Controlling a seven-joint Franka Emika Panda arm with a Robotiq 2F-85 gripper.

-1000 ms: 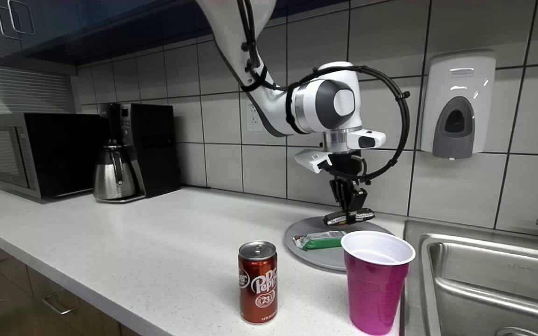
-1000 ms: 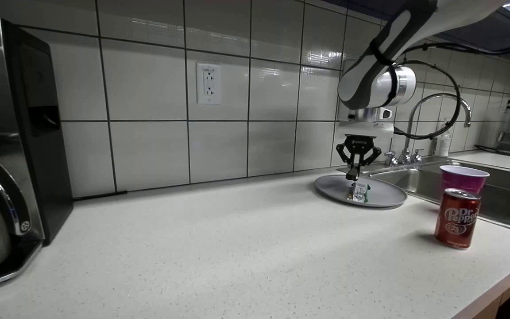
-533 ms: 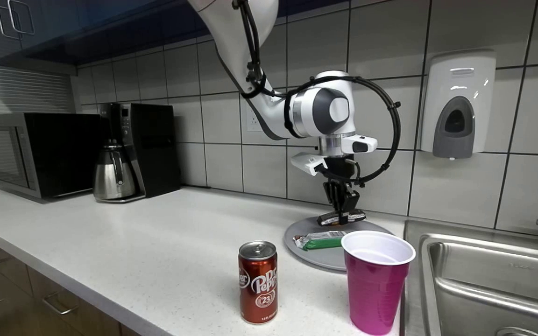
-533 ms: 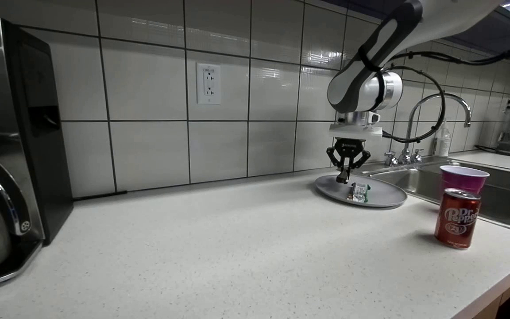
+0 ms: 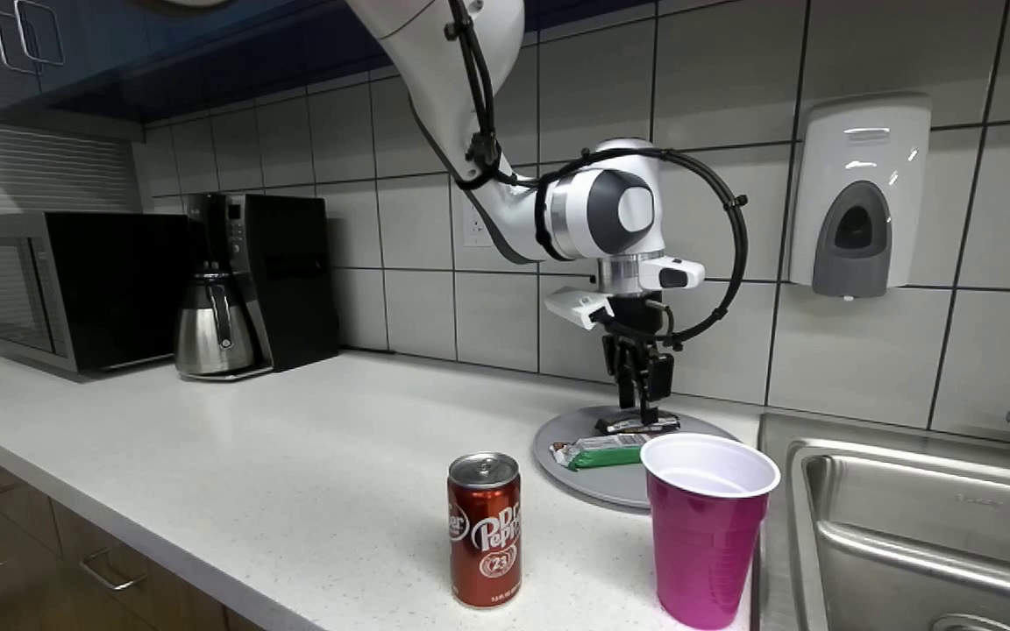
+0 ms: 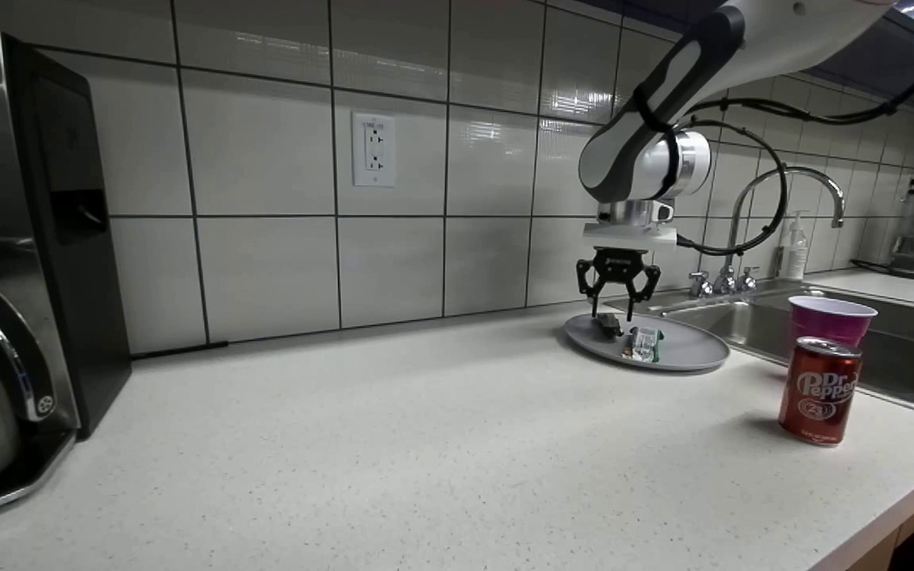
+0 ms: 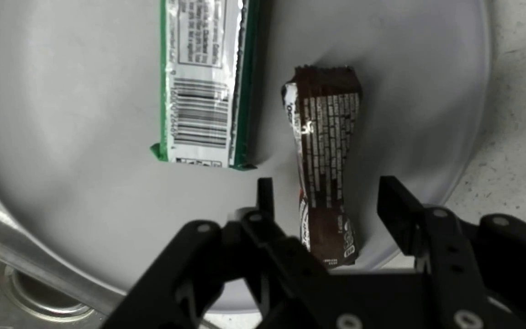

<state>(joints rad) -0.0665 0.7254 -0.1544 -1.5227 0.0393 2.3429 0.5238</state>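
2 fingers (image 7: 397,214) spread, the gripper (image 7: 327,187) straddles the brown bar (image 7: 329,137) on the grey plate (image 7: 107,205) near the back edge of the worktop (image 5: 295,456); a sideways nudge could shove it against the green bar (image 7: 201,105)

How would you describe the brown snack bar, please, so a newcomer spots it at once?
Beside the steel sink is a round gray plate. On it lies the brown snack bar, open jaws on either side. Unlike the green and silver snack bar alongside, it is dark brown with pale print.
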